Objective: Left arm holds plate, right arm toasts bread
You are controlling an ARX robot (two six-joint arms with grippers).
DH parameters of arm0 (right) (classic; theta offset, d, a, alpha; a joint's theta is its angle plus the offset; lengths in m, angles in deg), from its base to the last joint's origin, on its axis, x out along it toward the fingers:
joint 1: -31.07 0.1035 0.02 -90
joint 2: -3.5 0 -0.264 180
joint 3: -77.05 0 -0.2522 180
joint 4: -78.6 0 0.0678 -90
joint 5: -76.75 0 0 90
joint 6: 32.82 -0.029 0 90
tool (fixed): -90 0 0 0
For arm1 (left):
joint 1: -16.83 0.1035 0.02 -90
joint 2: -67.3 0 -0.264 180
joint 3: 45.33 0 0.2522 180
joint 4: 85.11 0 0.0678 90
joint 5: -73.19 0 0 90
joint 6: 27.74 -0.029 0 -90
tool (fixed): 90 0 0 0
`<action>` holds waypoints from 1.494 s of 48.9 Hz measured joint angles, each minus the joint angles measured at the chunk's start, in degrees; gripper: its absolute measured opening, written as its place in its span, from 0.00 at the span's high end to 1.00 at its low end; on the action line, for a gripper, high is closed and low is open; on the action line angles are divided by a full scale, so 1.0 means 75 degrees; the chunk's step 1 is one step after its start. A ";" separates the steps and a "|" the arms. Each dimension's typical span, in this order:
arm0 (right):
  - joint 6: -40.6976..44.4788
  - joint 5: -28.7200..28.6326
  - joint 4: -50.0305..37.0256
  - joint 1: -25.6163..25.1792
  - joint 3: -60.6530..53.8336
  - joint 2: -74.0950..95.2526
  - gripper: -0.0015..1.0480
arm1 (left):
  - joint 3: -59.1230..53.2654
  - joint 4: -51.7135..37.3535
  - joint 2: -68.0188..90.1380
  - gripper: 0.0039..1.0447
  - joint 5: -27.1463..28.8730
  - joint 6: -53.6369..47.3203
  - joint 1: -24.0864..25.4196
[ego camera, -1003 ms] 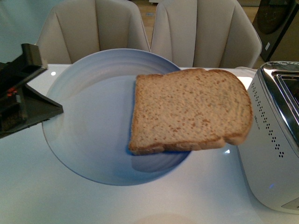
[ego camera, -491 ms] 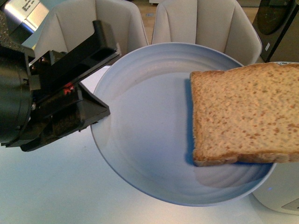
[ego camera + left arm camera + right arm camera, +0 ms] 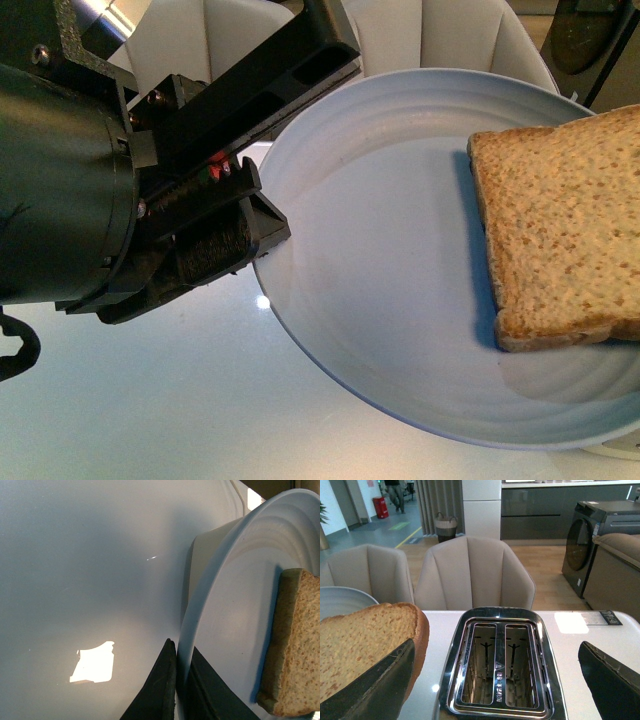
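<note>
Front view shows you one plate [image 3: 380,250] filling the frame's right, one bread slice [image 3: 565,230] lying at its right edge. Left gripper [image 3: 181,685] clamps the rim; right gripper [image 3: 496,645] gapes, facing one two-slot toaster [image 3: 544,645].

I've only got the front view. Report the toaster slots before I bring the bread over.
Observer: The right wrist view shows the toaster with both slots empty.
Operator: Give me the right hand's state.
Observer: The right hand is open, jaws wide apart. One jaw overlaps the bread in that view, the other is well clear of it.
Operator: Confirm the left grip.
Observer: In the left wrist view the left hand pinches the plate at its rim, one jaw on each side.
</note>
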 joint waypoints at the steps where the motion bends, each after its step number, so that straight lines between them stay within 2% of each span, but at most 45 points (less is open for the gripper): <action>1: 0.0000 0.0000 0.0000 0.0000 0.0000 0.0000 0.08 | 0.0000 0.0003 -0.0003 0.97 0.0006 0.0000 0.0000; 62: 0.0000 0.0000 0.0003 0.0000 0.0003 0.0000 0.08 | 0.0000 0.0020 -0.0012 0.97 0.0006 0.0035 -0.0009; 68: -0.0064 0.0111 0.1341 0.0055 0.0487 0.0807 0.08 | 0.0000 0.0020 -0.0012 0.97 0.0009 0.0035 -0.0009; 73: -0.0093 0.0219 0.1425 0.0178 0.0641 0.1413 0.08 | 0.0003 0.0020 -0.0017 0.97 0.0003 0.0038 -0.0020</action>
